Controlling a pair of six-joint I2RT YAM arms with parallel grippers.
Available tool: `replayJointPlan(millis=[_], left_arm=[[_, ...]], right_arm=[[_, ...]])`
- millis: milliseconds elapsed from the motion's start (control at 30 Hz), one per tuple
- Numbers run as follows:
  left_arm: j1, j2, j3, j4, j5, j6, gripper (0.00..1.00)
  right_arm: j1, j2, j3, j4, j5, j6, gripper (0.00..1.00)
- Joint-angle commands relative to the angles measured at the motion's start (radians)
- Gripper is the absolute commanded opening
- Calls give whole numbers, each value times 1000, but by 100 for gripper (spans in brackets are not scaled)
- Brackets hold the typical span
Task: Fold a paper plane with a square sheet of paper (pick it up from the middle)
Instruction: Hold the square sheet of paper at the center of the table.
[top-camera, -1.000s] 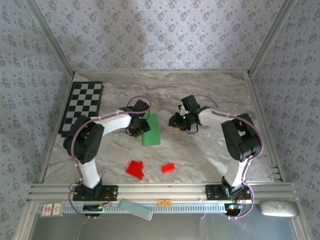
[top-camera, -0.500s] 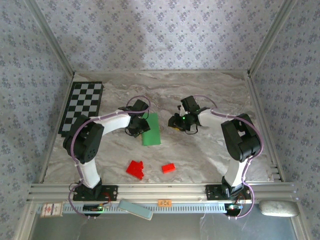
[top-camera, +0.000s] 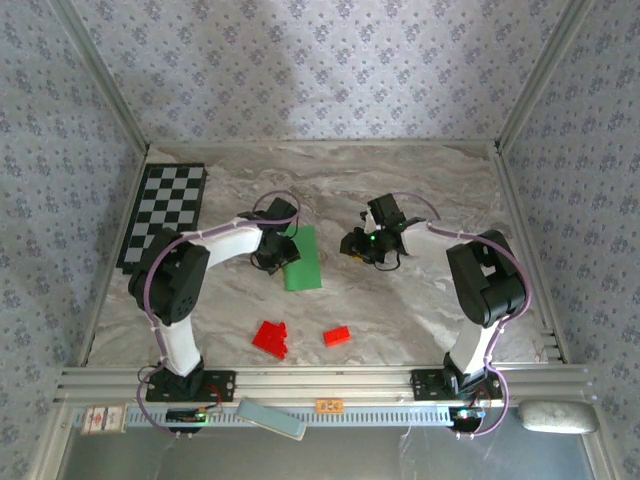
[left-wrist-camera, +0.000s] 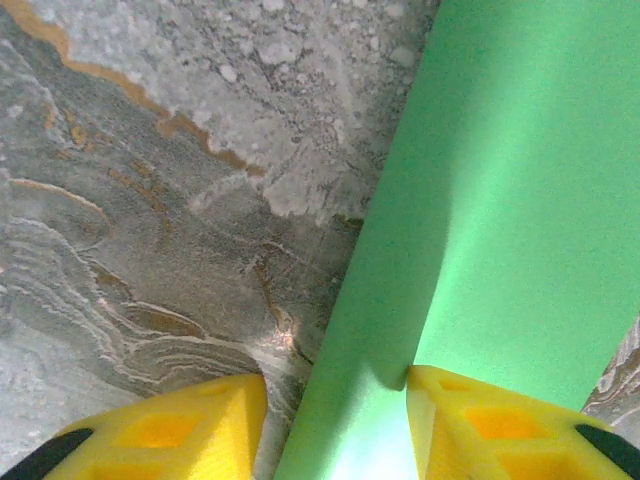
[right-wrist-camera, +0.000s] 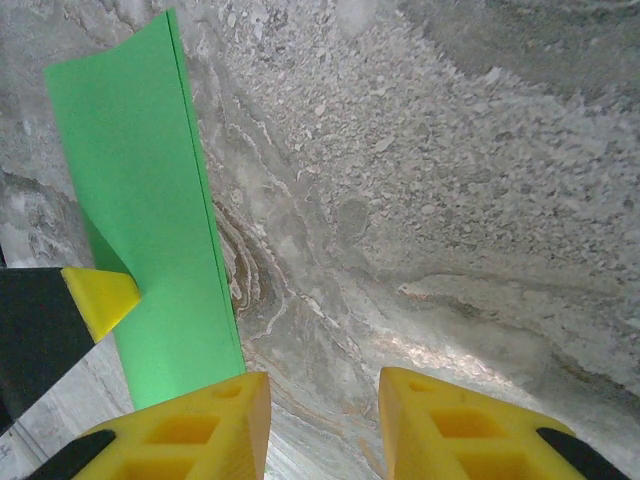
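The sheet of paper (top-camera: 301, 258) lay flat on the marble table (top-camera: 420, 190) as a long narrow strip. Its long axis ran away from the arm bases, with the far end leaning slightly to the left. It sat between the two grippers, against the left one and apart from the right one.

From the left wrist, the left gripper (left-wrist-camera: 335, 400) stood with its jaws apart, straddling the strip's left edge. One yellow finger (left-wrist-camera: 170, 435) was over bare table and the other was on the green surface, casting a shadow there. It clasped nothing. Both ends of the strip ran out of that view, so its full length could not be read there.

From the right wrist, the right gripper (right-wrist-camera: 322, 400) was also spread, with only table between its fingers (right-wrist-camera: 470, 435). The strip (right-wrist-camera: 140, 200) lay just beside its left finger. A doubled edge ran along the side nearer the gripper, and one corner pointed away from it.

The strip's near end was hidden behind that finger, and part of its far side behind the left gripper's black body. From above, the fingertips of both grippers were hidden under their wrists. I could not tell whether the left fingertip pressed on the paper or merely touched it.

Two red blocks (top-camera: 270, 338) lay nearer the bases than either gripper.
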Motion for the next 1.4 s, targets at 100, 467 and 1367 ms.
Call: replayJointPlan(millis=[100, 467, 1367], left_arm=[[1, 96, 8, 0, 32, 44, 46], [-9, 117, 34, -19, 33, 83, 46], [-7, 132, 26, -25, 16, 32, 44]], right_arm=[[3, -14, -8, 5, -18, 14, 36], [18, 3, 6, 7, -21, 13, 36], [26, 14, 9, 9, -26, 8, 36]])
